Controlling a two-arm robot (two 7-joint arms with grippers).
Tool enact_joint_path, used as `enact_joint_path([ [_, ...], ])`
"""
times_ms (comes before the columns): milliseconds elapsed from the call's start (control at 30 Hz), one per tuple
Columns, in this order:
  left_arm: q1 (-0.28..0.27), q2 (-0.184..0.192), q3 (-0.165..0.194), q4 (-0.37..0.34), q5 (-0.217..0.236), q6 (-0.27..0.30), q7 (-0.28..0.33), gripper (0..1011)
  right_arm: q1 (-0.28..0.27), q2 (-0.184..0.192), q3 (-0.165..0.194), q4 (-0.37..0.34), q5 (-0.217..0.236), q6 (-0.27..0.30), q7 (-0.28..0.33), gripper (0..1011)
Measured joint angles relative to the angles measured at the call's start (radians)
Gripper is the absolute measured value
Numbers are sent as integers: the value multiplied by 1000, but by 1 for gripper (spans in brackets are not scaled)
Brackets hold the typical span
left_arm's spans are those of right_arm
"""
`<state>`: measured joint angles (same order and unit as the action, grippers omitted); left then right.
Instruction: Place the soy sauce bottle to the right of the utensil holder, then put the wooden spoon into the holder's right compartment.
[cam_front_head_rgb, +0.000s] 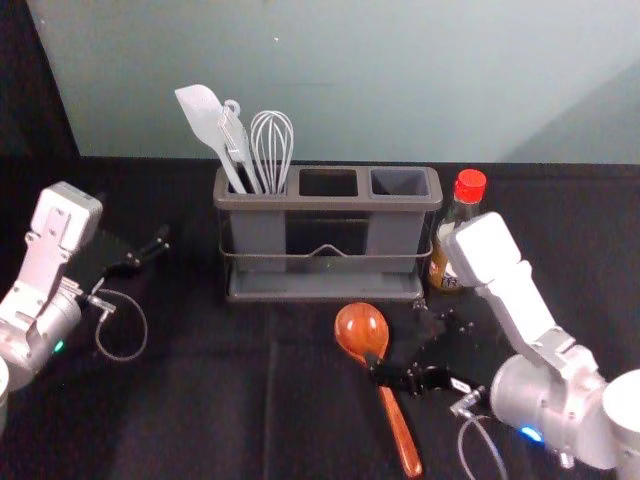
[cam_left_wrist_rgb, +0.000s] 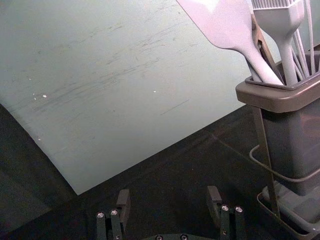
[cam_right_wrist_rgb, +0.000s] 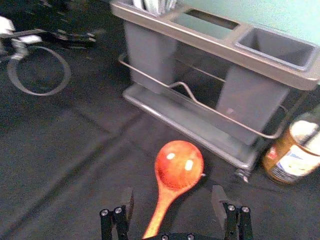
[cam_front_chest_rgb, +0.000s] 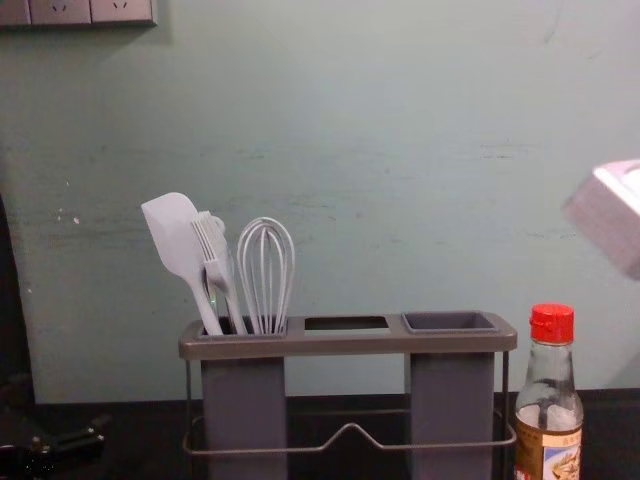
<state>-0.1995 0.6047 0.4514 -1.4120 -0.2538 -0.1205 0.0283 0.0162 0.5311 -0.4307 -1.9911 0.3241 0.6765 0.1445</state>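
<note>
The utensil holder could be shifted if its rim were struck by a spoon carried too low. The right gripper, in front of the holder, is wide open and empty; the left gripper is parked left of it, likewise spread and empty. The soy sauce bottle, upright beside the holder's right end, could be toppled by a sideways arm sweep. The wooden spoon, lying before the holder, could be swivelled by an off-centre pinch.
</note>
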Motion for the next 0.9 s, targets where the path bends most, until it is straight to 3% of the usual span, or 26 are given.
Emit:
enact_joint_path([
  [67,0,0,0,0,0,0,0,1005,-3,-35,-14,-12,-40,43,-68,1002],
  [267,0,0,0,0,0,0,0,1005,2,-120,-42,16,-107,84,-167,1002],
  [467,0,0,0,0,0,0,0,1005,18,-174,-36,62,-104,95,-172,1002],
  [667,0,0,0,0,0,0,0,1005,45,-242,-8,126,-76,114,-158,1002],
  [900,0,0,0,0,0,0,0,1005,64,-293,12,173,-67,134,-151,1002],
])
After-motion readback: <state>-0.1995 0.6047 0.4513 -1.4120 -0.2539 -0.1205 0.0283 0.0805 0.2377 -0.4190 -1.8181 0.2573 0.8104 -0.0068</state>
